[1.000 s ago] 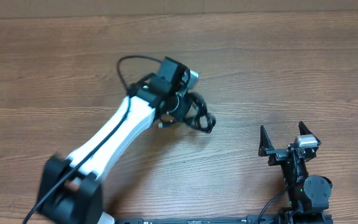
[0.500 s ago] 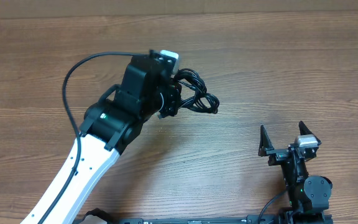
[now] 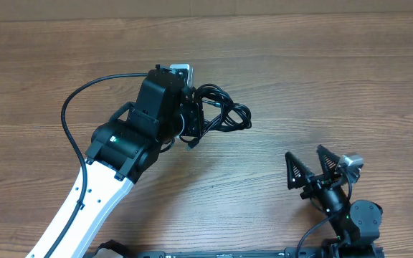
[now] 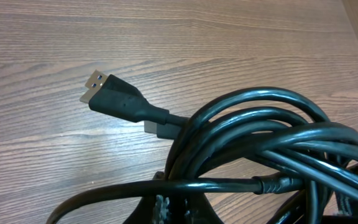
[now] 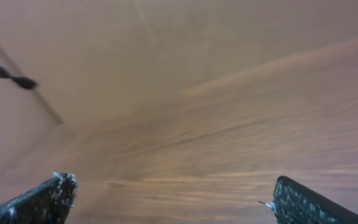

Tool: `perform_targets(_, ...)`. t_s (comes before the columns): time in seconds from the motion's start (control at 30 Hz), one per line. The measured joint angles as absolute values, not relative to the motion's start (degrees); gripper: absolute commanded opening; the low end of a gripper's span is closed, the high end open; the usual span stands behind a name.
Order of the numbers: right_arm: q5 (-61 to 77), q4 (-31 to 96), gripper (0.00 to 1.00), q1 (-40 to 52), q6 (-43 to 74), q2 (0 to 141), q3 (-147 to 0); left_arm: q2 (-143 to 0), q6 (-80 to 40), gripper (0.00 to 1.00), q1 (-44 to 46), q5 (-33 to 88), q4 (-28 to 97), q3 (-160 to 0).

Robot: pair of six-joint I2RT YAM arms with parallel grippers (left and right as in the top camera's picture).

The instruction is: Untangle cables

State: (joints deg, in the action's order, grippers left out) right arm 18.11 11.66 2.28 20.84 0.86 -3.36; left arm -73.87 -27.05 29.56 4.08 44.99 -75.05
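Clamping the cables [image 3: 221, 115] as one bunch, the left jaws are closed tight, loops spilling just ahead of them, probably to raise the tangle; right jaws stand wide, empty, well apart.

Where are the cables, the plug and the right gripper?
cables [image 3: 229, 120], overhead view, on the bunched loops.
plug [image 4: 114, 96], left wrist view, on its black housing.
right gripper [image 3: 303, 150], overhead view, midway between its open fingertips.

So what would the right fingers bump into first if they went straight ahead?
Probably just the bare table. The cables seem off to the side of the right fingers, but depth is unclear.
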Motion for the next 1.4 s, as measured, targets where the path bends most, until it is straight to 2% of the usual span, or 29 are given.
perform_targets(0.27,21.52,25.1,1.0,2.28,22.85,10.0,-21.39,-73.87,-19.31,0.04,29.52,12.73,43.77,-75.05)
perform_targets(0.43,25.1,37.5,1.0,2.26,19.46,27.81,-35.94,-73.87,-12.84,0.04,29.47,19.31,43.68,-75.05)
perform_targets(0.53,29.93,40.14,1.0,2.28,16.4,37.01,-41.89,-73.87,-9.82,0.04,29.52,22.92,43.53,-75.05)
perform_targets(0.7,40.03,38.04,1.0,2.28,14.31,44.82,-44.12,-73.87,-7.46,0.05,29.52,27.4,42.19,-75.05)
perform_targets(0.93,55.57,33.78,1.0,2.28,10.39,47.53,-44.12,-73.87,-4.23,0.04,29.52,32.25,41.08,-75.05)
perform_targets(1.4,66.54,32.01,1.0,2.28,8.97,47.53,-44.12,-73.87,-2.74,0.04,29.52,38.57,39.07,-75.05)
